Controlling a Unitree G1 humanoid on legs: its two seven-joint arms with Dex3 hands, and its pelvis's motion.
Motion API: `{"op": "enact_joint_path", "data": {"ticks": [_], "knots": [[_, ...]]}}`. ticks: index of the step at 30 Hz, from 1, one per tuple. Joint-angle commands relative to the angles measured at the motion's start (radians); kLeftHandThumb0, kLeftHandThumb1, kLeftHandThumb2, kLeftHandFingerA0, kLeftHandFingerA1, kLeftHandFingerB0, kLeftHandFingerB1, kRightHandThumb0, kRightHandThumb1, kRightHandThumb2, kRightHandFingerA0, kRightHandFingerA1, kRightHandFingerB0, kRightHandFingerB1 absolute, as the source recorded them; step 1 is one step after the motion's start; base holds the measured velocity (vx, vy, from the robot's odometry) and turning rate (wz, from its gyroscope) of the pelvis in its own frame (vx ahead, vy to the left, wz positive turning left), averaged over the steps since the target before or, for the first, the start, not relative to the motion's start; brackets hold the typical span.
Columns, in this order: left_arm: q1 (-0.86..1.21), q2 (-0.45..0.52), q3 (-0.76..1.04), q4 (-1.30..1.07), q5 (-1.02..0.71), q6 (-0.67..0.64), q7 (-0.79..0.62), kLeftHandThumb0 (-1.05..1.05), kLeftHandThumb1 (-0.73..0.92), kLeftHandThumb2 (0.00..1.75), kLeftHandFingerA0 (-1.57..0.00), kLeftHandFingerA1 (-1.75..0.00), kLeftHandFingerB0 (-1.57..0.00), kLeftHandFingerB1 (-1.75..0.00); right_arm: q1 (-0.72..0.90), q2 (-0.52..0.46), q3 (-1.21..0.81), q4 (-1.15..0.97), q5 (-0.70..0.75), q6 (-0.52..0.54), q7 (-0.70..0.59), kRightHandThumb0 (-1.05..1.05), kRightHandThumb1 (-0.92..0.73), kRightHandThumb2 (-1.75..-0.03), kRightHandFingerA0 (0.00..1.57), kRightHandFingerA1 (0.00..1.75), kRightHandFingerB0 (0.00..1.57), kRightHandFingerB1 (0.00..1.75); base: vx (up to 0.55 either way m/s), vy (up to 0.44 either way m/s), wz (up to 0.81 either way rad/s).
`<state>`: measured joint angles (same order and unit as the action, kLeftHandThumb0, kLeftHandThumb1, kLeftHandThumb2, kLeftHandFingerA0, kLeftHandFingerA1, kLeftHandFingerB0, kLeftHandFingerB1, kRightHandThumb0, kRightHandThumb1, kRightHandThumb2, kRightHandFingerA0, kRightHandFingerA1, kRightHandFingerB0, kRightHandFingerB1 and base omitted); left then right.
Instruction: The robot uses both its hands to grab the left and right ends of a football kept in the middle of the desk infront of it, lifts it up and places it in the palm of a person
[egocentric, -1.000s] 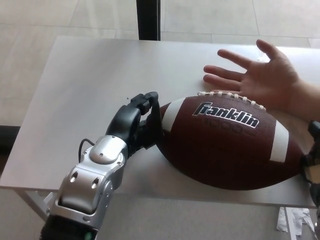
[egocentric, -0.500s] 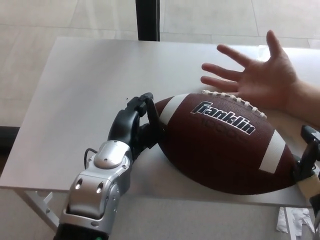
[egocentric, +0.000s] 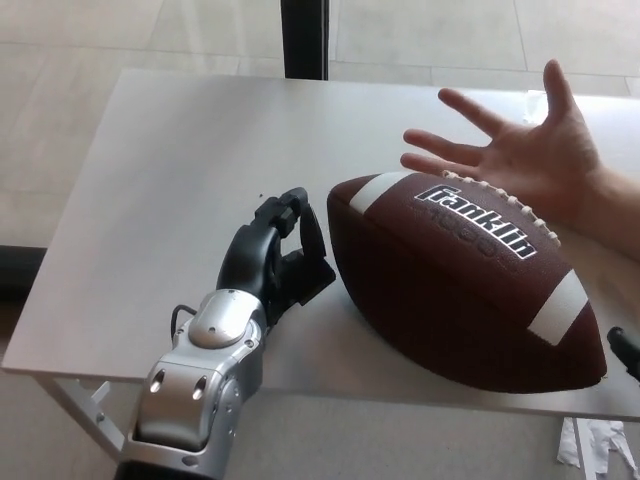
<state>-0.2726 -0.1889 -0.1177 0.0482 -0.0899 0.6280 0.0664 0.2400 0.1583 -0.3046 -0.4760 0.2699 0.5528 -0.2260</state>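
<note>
The brown Franklin football (egocentric: 460, 290) with white stripes and laces lies tilted on the grey desk (egocentric: 170, 180), its far side against the person's open palm (egocentric: 530, 150). That palm faces up at the desk's far right, fingers spread. My left hand (egocentric: 285, 255) hovers above the desk just beside the ball's left end, fingers apart and holding nothing. Only a small black tip of my right hand (egocentric: 626, 350) shows at the picture's right edge, near the ball's right end.
The desk's front edge runs just below the ball and my left forearm (egocentric: 200, 385). A dark post (egocentric: 303, 38) stands behind the desk. Pale floor tiles surround it, and crumpled white paper (egocentric: 590, 445) lies on the floor at bottom right.
The football has shifted toward the person's palm and lies more tilted. My left hand has come off the ball's left end. My right hand has slid almost out of the picture.
</note>
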Motion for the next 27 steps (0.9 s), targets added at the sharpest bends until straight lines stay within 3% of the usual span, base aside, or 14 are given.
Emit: {"op": "enact_joint_path", "data": {"ticks": [1,3,4,5,11,12,13,14,18,19,25,26,27], "knots": [[0.053,0.018,0.006,0.003,0.019,0.000,0.009,-0.83,0.79,1.25,-0.06,-0.51,-0.02,-0.27,0.026,0.048,-0.092,-0.134,0.159,0.174,-0.045,-0.91,-0.92,-0.72,0.60,0.44,0.40,0.33,0.00,0.000,0.00],[0.055,0.014,0.006,0.002,0.021,-0.009,0.013,-0.83,0.79,1.25,-0.06,-0.51,-0.03,-0.27,0.035,0.066,-0.101,-0.170,0.164,0.191,-0.054,-0.88,-0.92,-0.70,0.58,0.43,0.41,0.33,0.00,0.000,0.00],[0.055,0.014,0.006,0.003,0.021,-0.011,0.014,-0.83,0.79,1.25,-0.06,-0.51,-0.02,-0.27,0.043,0.071,-0.102,-0.184,0.166,0.200,-0.052,-0.86,-0.73,-1.11,0.51,0.55,0.34,0.46,0.00,0.000,0.00],[0.054,0.012,0.007,0.003,0.021,-0.011,0.017,-0.86,0.81,1.25,-0.06,-0.51,0.00,-0.27,0.051,0.074,-0.100,-0.196,0.165,0.205,-0.051,-0.89,-0.92,-0.71,0.58,0.42,0.41,0.33,0.00,0.000,0.00],[0.051,0.023,0.013,0.013,0.021,-0.018,0.010,-0.88,0.81,1.26,-0.08,-0.53,0.00,-0.28,0.179,0.118,0.017,-0.297,0.152,0.224,-0.057,-0.83,-0.92,-0.69,0.60,0.43,0.44,0.33,0.00,0.000,0.00],[0.045,0.023,0.014,0.021,0.022,-0.022,0.011,-0.86,0.80,1.25,-0.09,-0.53,-0.01,-0.30,0.214,0.126,0.065,-0.312,0.135,0.216,-0.062,-0.80,-0.73,-1.07,0.49,0.55,0.39,0.48,0.00,0.000,0.00],[0.044,0.024,0.013,0.025,0.023,-0.026,0.009,-0.88,0.82,1.26,-0.07,-0.52,0.00,-0.28,0.246,0.123,0.107,-0.321,0.123,0.208,-0.059,-0.88,-0.78,-0.82,0.52,0.46,0.39,0.38,0.00,0.000,0.00],[0.042,0.024,0.014,0.028,0.022,-0.029,0.008,-0.88,0.81,1.26,-0.06,-0.52,-0.01,-0.28,0.270,0.121,0.140,-0.327,0.116,0.200,-0.061,-0.82,-0.92,-0.68,0.52,0.40,0.43,0.33,0.00,0.000,0.00],[0.032,0.023,0.012,0.040,0.024,-0.032,0.009,-0.90,0.84,1.28,-0.15,-0.56,-0.02,-0.29,0.334,0.103,0.250,-0.284,0.061,0.139,-0.067,-0.92,-0.80,-0.80,0.43,0.42,0.40,0.37,0.00,0.000,0.00],[0.030,0.021,0.011,0.041,0.025,-0.032,0.011,-0.90,0.84,1.28,-0.16,-0.57,-0.04,-0.30,0.329,0.097,0.258,-0.261,0.048,0.123,-0.071,-0.85,-0.92,-0.68,0.46,0.38,0.41,0.33,0.00,0.000,0.00],[0.036,-0.011,0.015,0.038,0.025,-0.032,0.035,-0.90,0.84,1.27,-0.18,-0.57,0.00,-0.29,0.109,0.026,0.225,-0.084,-0.022,0.094,-0.090,-0.90,-0.91,-0.69,0.51,0.39,0.41,0.33,0.00,0.000,0.00],[0.039,-0.014,0.013,0.039,0.027,-0.036,0.037,-0.90,0.84,1.28,-0.16,-0.57,0.00,-0.28,0.060,0.006,0.212,-0.067,-0.029,0.116,-0.095,-0.90,-0.92,-0.69,0.52,0.38,0.41,0.33,0.00,0.000,0.00],[0.042,-0.021,0.008,0.039,0.029,-0.037,0.042,-0.90,0.84,1.28,-0.18,-0.57,0.00,-0.27,-0.016,-0.037,0.189,-0.032,-0.030,0.126,-0.080,-0.97,-0.80,-0.82,0.47,0.42,0.38,0.37,0.00,0.000,0.00]]}}
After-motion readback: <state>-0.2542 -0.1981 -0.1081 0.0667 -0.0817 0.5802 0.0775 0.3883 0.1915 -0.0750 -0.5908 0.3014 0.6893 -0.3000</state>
